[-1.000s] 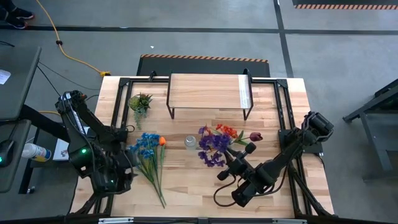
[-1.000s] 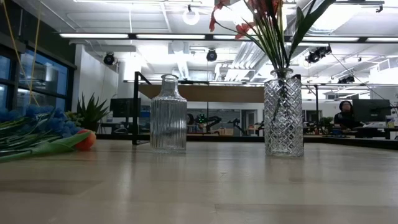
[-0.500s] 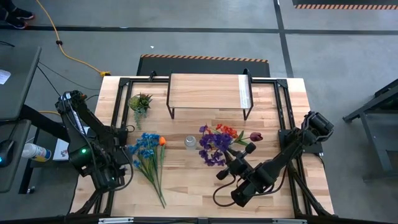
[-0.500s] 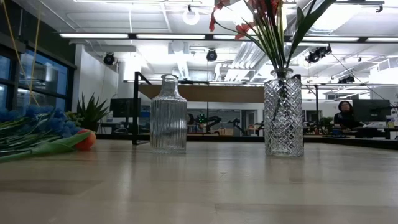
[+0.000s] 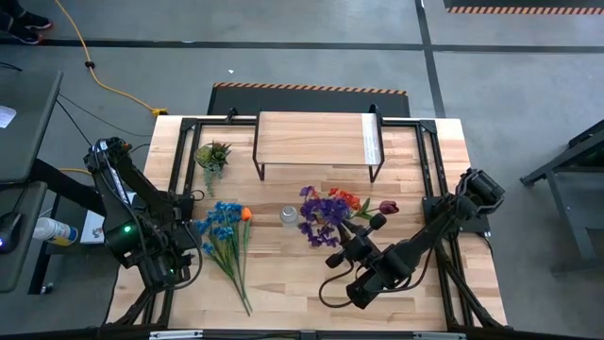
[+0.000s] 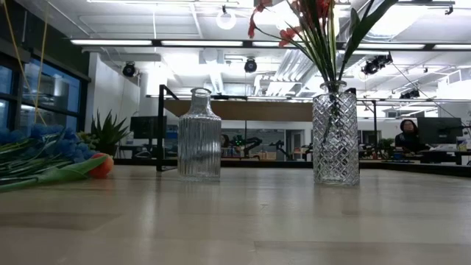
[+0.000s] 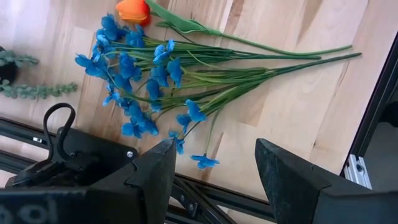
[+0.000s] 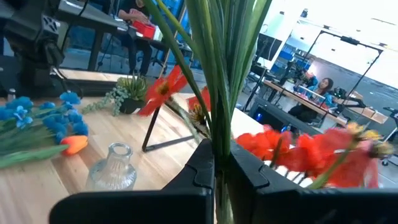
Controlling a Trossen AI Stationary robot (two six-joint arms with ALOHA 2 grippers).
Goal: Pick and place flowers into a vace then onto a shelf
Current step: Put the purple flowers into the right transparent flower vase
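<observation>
The red, purple and maroon flowers (image 5: pixel 326 212) stand with their stems in a diamond-cut glass vase (image 6: pixel 335 140) at mid-table. My right gripper (image 8: pixel 219 168) is shut on the stems above the vase rim; in the high view my right gripper (image 5: pixel 344 238) sits near-right of the blooms. The blue flowers (image 5: pixel 225 231) with one orange bloom (image 7: pixel 132 10) lie flat on the table's left part. My left gripper (image 7: pixel 214 180) hangs open above the table's left edge, beside the blue blooms, touching nothing. A ribbed glass vase (image 6: pixel 199 136) stands empty. The shelf (image 5: pixel 316 140) stands at the far edge. My right gripper pinches the bundle of green stems (image 8: pixel 217 127) between its two fingers, below the blooms. The fingers come in level from the table's near-right side and lie across the stems. The stems stand nearly upright, their lower ends (image 6: pixel 333 110) inside the diamond-cut vase, which rests on the table.
A small spiky potted plant (image 5: pixel 212 154) stands at the far left, near the shelf's left legs. The ribbed vase (image 5: pixel 289 216) stands between the two bunches. Black frame rails (image 5: pixel 429 161) run along the table's sides. People sit at desks (image 8: pixel 314 93) beyond the table.
My left gripper has tipped further downward over the table's left edge, staying open. The right gripper and the flowers in the vase have kept about still.
</observation>
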